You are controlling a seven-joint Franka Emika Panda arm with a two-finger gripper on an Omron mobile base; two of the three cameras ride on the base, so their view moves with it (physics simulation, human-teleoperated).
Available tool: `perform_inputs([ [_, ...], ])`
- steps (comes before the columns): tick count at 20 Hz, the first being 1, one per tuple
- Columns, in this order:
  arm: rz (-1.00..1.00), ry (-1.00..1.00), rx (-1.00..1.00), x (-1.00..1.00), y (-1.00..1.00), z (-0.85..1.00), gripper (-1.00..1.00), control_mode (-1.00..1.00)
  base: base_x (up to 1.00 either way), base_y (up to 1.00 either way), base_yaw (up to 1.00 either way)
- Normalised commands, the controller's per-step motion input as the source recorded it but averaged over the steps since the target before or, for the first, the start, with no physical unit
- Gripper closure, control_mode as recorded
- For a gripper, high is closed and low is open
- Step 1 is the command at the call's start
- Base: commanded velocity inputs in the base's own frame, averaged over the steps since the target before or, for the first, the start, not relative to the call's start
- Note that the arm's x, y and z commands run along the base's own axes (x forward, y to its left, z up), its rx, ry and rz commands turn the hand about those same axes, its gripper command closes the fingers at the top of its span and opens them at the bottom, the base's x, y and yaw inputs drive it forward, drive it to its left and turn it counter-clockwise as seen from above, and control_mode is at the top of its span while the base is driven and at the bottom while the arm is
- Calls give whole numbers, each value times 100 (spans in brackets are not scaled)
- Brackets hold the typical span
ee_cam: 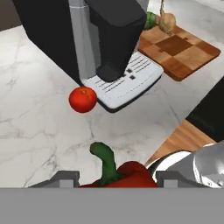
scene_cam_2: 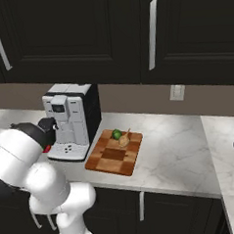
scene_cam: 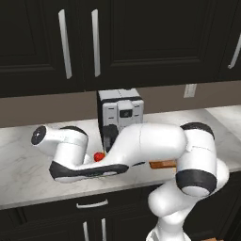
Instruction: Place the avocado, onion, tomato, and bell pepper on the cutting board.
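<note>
- The bell pepper (ee_cam: 124, 175) is being gripped by the tool (ee_cam: 118, 180): in the hand view it is sitting between the two finger tips, green stem upward, so the tool is being judged as clenched on it.
- The avocado (scene_cam_2: 117, 134) and the onion (scene_cam_2: 124, 139) are already lying on the cutting board (scene_cam_2: 114, 161), at its far end, just beside each other.
- The tomato (ee_cam: 82, 99) is lying on the table (scene_cam_2: 175, 149), touching or nearly touching the coffee machine (scene_cam_2: 72, 119) at the side away from the cutting board.
- Next, the bell pepper is to be carried past the coffee machine to the cutting board's bare near part.
- The coffee machine is standing in the way, so a lifted, rounded path is being called for.
</note>
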Motion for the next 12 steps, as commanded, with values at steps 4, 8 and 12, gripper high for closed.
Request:
perform_inputs([
  [4,0,-10,14,-100,-58,54,100,-100,0,0,0],
  [8,0,-5,13,-96,-70,45,100,-100,0,0,0],
  [12,2,0,7,-79,-92,24,100,-100,0,0,0],
])
